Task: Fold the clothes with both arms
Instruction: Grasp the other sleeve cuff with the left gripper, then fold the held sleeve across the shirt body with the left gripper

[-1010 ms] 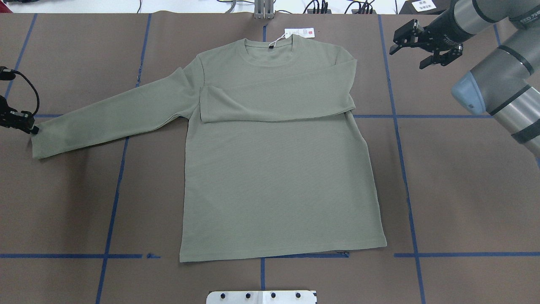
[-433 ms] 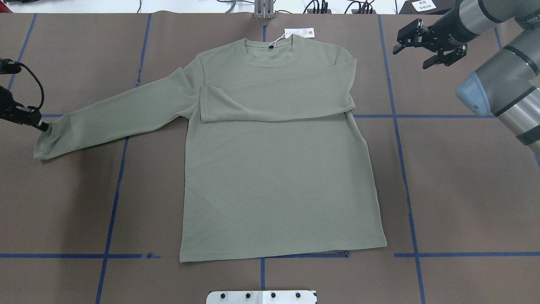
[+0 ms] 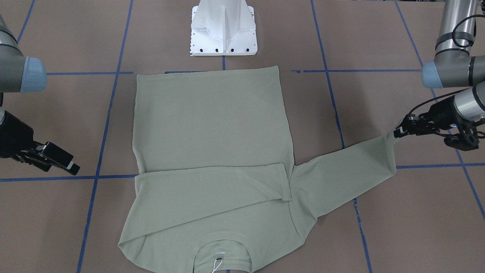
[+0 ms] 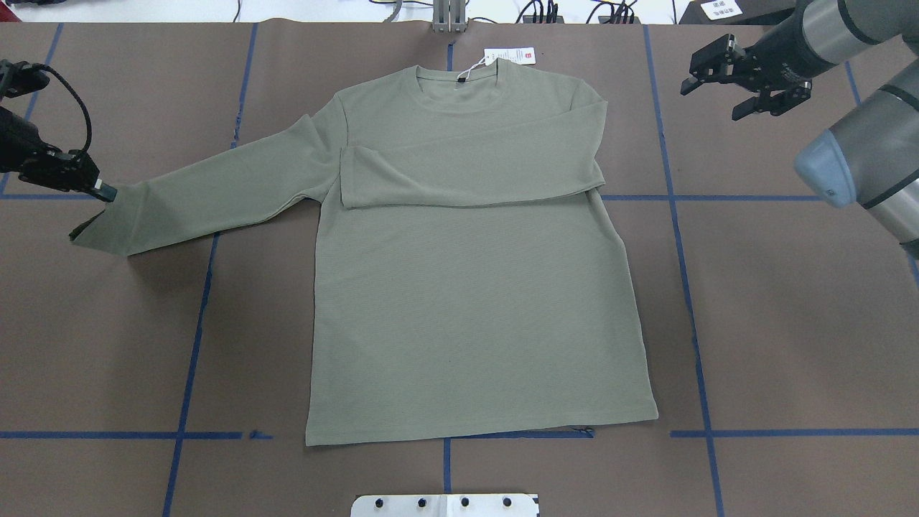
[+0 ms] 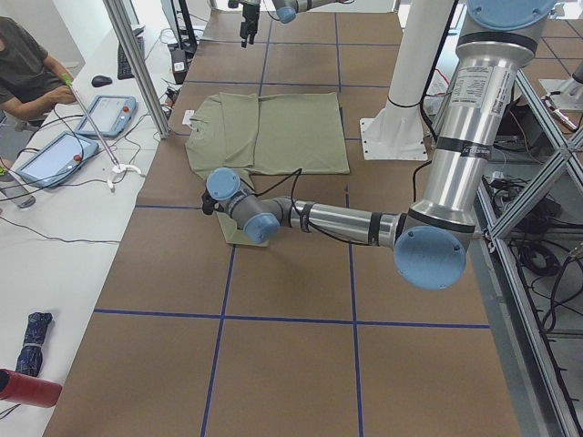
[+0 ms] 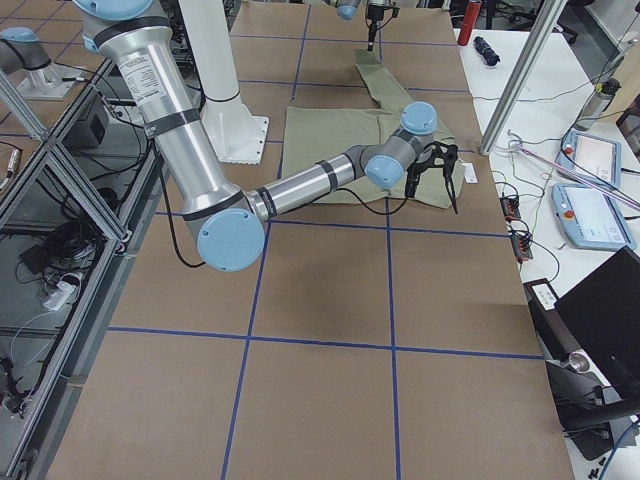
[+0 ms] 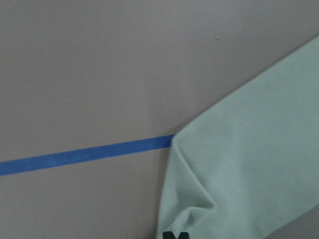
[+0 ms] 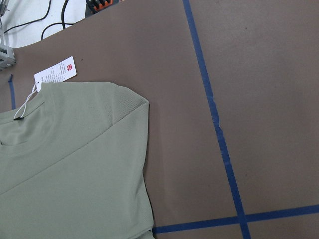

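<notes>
Sage-green long-sleeved shirt (image 4: pixel 474 301) is lying flat in the middle of the brown paper-covered table (image 4: pixel 790 323), its hem sitting near the robot and its ribbed collar (image 4: pixel 459 90) pointing toward the far edge. Its right sleeve (image 4: pixel 467 176) is already lying folded across the chest, so that half of the sleeve work is looking done. Its left sleeve (image 4: pixel 215 194) is reaching out to the left, and this is where things are changing. A second ago the cuff was lying flat with the left gripper just touching its far corner. Now the cuff (image 4: pixel 108 226) is being drawn up and inward, its end curling under and the sleeve's outline shortening. That is suggesting the second sleeve fold is getting under way, with this sleeve probably heading across the chest to join the first. The right arm (image 4: pixel 854 151) is meanwhile drifting farther right, away from the shirt's shoulder and out of the way.

Left gripper (image 4: pixel 105 192) is pinching the far corner of the cuff, jaws closed down onto the bunched knit, as the left wrist view is showing. Right gripper (image 4: pixel 711 103) is hovering over bare table at the far right, jaws spread wide and holding nothing. White hang tag (image 4: pixel 511 56) is lying on the table just beyond the collar.
</notes>
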Tool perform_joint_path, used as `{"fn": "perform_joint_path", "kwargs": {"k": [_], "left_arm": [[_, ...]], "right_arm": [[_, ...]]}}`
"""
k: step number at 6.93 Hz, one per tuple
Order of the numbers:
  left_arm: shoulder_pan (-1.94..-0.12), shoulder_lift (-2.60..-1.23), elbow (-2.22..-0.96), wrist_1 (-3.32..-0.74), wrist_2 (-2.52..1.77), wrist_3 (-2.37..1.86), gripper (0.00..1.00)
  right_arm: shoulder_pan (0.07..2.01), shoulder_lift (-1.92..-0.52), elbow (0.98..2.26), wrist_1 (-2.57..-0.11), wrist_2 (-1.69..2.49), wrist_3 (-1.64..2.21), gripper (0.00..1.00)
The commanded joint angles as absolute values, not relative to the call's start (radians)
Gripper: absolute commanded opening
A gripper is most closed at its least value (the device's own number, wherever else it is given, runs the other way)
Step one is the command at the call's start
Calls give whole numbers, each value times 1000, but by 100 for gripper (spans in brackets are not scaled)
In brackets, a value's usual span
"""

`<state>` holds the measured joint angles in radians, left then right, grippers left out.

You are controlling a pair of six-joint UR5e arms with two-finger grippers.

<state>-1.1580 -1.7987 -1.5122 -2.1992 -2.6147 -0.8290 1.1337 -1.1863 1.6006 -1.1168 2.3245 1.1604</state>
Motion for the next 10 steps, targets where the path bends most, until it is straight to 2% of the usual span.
{"fn": "perform_joint_path", "kwargs": {"k": [1,2,4,5,6,7,10], "left_arm": [[-1093,-1959,-1592,-2200,-2587,-1158,0],[-978,-2088,-1579,-2200,-2434,-1324,0],[-824,-2344,-1426,-2235,-2159,-1533,0],[-795,-2464,-1263,-2366,-2079,-1675,0],[-705,-2647,-1019,-2416,-1930,-1748,0],[-666,-2734,-918,-2422,-1834,-1756,0],[-591,-2804,-795,-2462,-1750,-1758,0]], "right_arm": [[1146,-1248,1673,-1117,2318,1161,100],[1152,-1273,1698,-1115,2318,1161,100],[1161,-1316,1730,-1115,2316,1161,100],[1175,-1348,1759,-1114,2324,1160,100],[1180,-1391,1802,-1114,2324,1160,100],[1183,-1413,1822,-1112,2327,1160,100],[1184,-1434,1850,-1114,2327,1160,100]]}}
